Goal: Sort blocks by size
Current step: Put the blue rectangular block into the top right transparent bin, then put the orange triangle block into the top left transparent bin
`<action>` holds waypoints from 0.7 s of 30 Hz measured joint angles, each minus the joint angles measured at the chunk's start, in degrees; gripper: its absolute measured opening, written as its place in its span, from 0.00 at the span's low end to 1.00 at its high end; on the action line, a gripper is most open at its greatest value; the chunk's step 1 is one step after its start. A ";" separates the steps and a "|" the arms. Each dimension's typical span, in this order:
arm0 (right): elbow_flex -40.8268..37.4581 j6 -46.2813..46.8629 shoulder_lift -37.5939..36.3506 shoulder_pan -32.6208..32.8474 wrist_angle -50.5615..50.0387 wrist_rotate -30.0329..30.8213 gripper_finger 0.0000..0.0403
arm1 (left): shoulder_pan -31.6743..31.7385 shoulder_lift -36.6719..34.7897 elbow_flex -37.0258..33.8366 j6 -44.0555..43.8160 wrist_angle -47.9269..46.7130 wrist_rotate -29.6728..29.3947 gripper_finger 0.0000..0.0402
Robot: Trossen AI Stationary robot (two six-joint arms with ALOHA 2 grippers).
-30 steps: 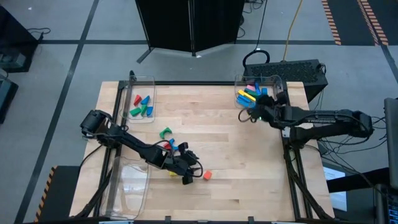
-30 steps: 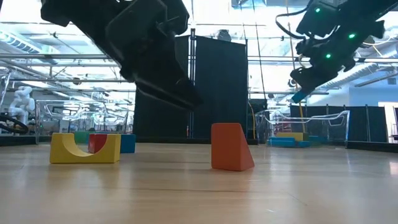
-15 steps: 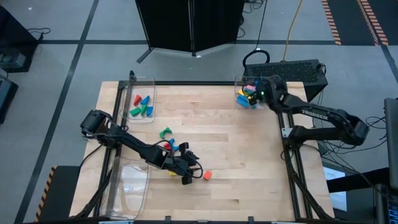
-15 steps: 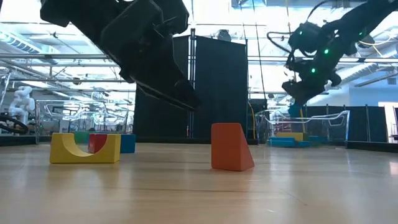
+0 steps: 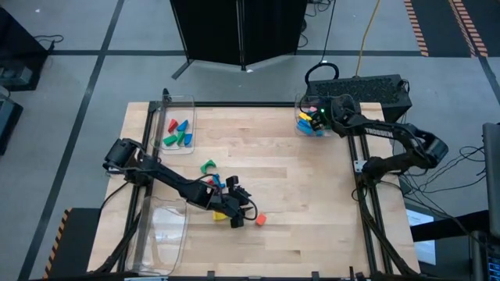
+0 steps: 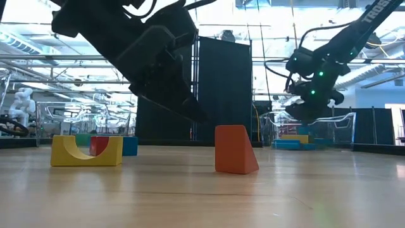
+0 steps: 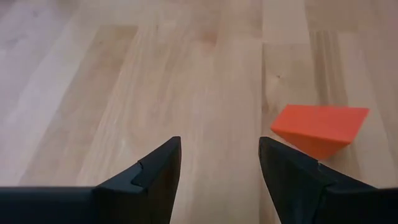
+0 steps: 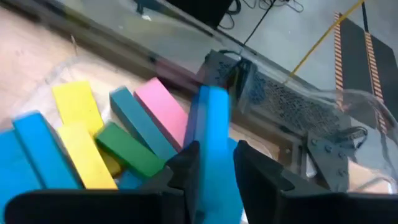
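Right claw [image 8: 208,165] over the far right bin [image 5: 301,101], a blue bar [image 8: 214,134] between its fingers.
Left claw [image 7: 217,165], fingers apart and empty, hangs low over the bench [image 5: 297,179] beside an orange wedge [image 7: 318,127].

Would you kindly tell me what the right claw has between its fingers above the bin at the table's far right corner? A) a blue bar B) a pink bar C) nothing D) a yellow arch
A: in the right wrist view a blue bar stands between the fingers of the right claw, above the yellow, green and pink blocks lying in the bin.
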 joint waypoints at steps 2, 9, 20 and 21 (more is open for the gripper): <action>0.00 0.00 0.58 0.02 1.89 -0.16 0.24 | 0.13 0.00 0.00 -0.03 0.00 0.00 0.54; 0.00 -1.17 -0.70 0.03 5.22 -3.17 0.32 | 0.13 0.00 0.00 0.04 -0.87 -4.92 0.54; 0.00 2.00 -7.99 1.80 1.96 -19.14 0.37 | 0.17 0.00 0.00 -0.44 -0.98 -0.23 0.54; 0.00 2.09 -8.77 2.27 1.95 -20.79 0.37 | 0.17 0.00 0.00 -0.21 -0.41 1.27 0.54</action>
